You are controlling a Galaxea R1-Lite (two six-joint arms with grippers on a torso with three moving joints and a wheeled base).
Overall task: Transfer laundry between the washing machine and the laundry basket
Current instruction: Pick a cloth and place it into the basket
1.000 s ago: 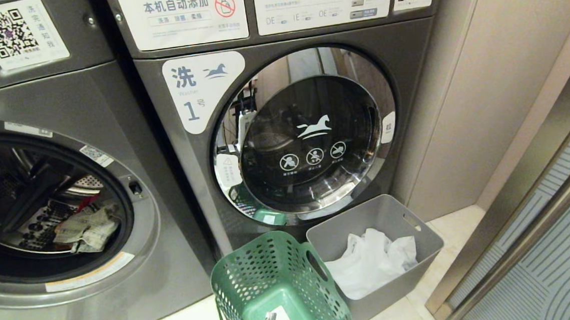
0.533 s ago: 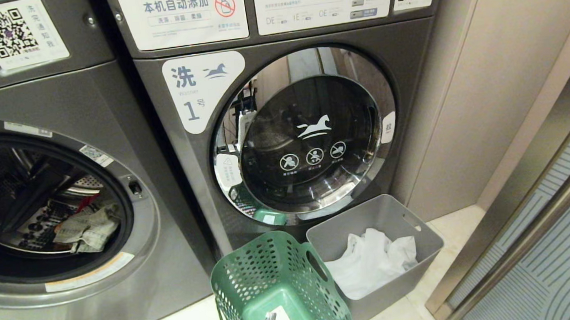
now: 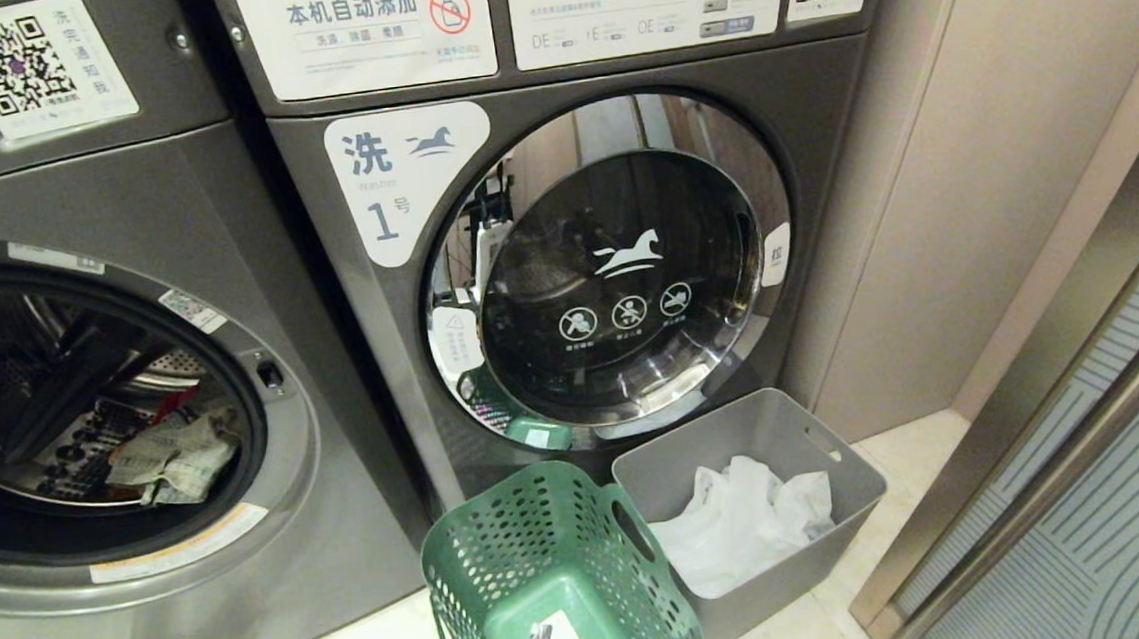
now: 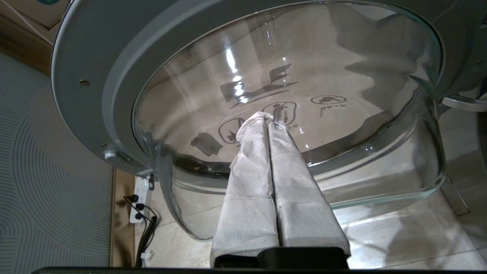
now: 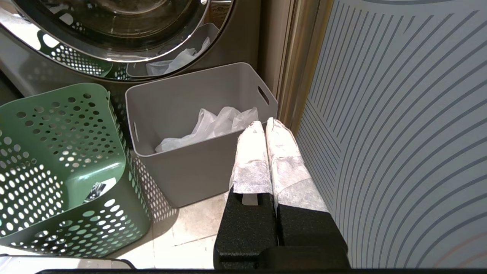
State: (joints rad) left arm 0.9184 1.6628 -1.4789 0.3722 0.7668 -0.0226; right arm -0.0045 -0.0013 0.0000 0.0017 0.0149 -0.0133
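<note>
Now your left gripper (image 4: 267, 120), fingers pressed together and empty, faces the open round glass door (image 4: 289, 114). Right gripper (image 5: 264, 123), likewise closed, hangs beside the grey solid-walled bin (image 5: 182, 167); green perforated plastic basket (image 3: 557, 571) stands empty but for a small black-and-white label.

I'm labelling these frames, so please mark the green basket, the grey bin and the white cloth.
green basket (image 3: 506, 554): head view, on its perforated left wall.
grey bin (image 5: 190, 171): right wrist view, on its front outer wall.
white cloth (image 3: 744, 523): head view, on the middle of the crumpled heap.
</note>
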